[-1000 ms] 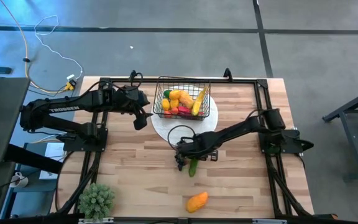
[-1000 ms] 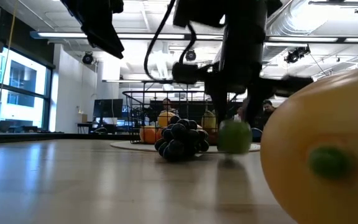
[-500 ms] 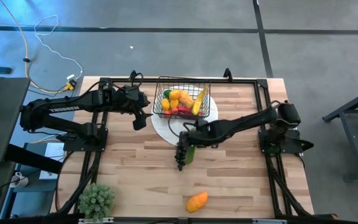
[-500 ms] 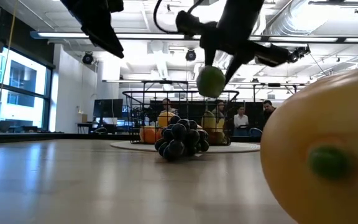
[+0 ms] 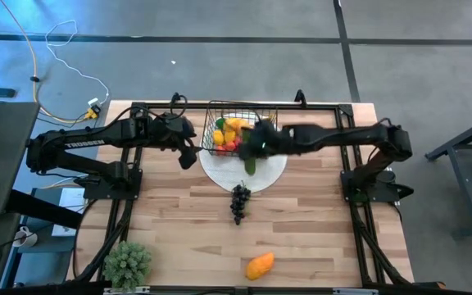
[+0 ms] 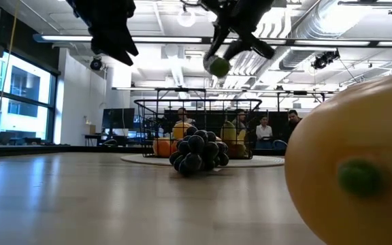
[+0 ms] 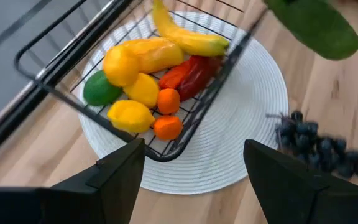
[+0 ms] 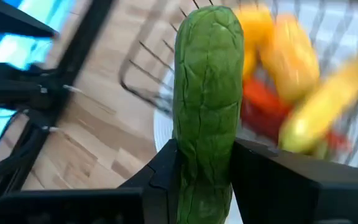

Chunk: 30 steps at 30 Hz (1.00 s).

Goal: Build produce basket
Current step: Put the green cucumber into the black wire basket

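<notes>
Cucumber (image 8: pixel 207 99) pinched lengthwise in right gripper (image 5: pixel 256 147), raised over basket (image 5: pixel 240 129) rim for release inside; left gripper (image 7: pixel 194 177) spread, waiting beside basket.

You look straight down on the whole worktop (image 5: pixel 318 238); the low view sits at its near edge, facing the room. Both wrist cameras share the basket (image 7: pixel 135 81), close up.

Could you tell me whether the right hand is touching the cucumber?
Touching: the right wrist view shows the right hand with its fingers pressed against both sides of the cucumber.
</notes>
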Each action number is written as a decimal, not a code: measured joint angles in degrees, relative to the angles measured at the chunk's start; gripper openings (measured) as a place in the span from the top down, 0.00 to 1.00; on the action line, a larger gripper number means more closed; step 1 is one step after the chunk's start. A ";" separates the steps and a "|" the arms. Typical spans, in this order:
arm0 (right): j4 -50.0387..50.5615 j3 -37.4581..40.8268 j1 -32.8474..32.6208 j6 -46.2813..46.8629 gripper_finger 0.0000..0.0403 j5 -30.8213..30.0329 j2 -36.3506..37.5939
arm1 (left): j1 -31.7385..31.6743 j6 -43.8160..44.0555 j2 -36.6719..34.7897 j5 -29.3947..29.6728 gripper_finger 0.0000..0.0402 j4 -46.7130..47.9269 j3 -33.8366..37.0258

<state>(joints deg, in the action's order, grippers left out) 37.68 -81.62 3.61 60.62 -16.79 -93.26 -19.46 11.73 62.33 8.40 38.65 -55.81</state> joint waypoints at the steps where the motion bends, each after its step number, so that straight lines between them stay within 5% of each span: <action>1: -1.23 0.00 1.29 -3.78 0.80 0.85 0.65 | 0.00 1.97 0.00 0.37 0.34 -0.02 0.00; 16: -4.75 -0.04 16.67 -48.05 0.80 17.07 2.33 | 0.00 25.24 0.00 3.37 0.34 -2.40 0.00; 30: -3.66 -0.04 19.18 -70.16 0.80 26.40 -3.06 | 0.52 34.16 0.02 3.37 0.34 -2.47 0.00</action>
<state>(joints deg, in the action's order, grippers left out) 34.02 -81.67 22.79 -9.54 9.61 -96.32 -18.94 45.89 62.35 11.77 36.18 -55.81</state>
